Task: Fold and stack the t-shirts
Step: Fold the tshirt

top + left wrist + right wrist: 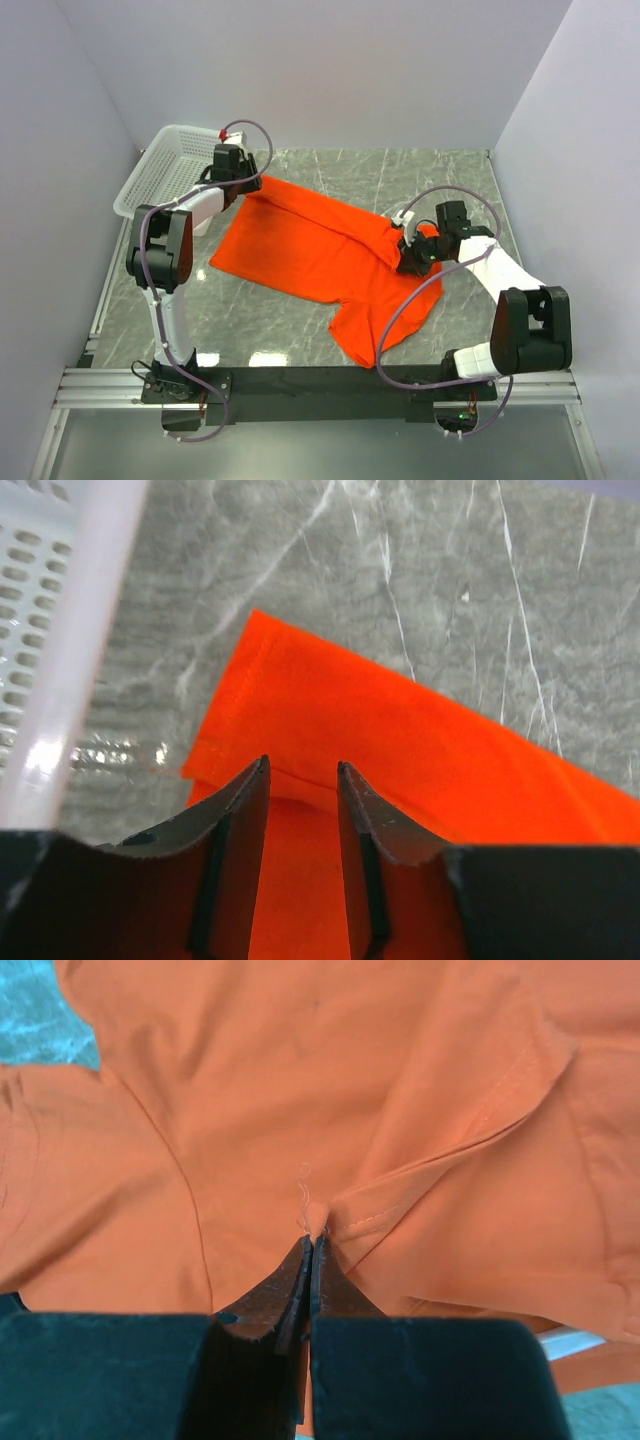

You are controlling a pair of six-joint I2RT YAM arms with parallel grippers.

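The orange-red t-shirt (310,250) lies partly spread on the marble table, running from far left to near right, with a fold ridge across its far side. My left gripper (246,186) is at the shirt's far-left corner. In the left wrist view it (302,772) is open, its fingers (245,820) astride a hem fold of the shirt (400,740). My right gripper (408,260) is at the shirt's right side. In the right wrist view it (314,1240) is shut on a small pinch of the shirt (300,1090) at a seam.
A white mesh basket (165,165) stands at the far left, right beside my left gripper; its rim (70,670) fills the left of the left wrist view. White walls close the table on three sides. Light purple cables loop over both arms.
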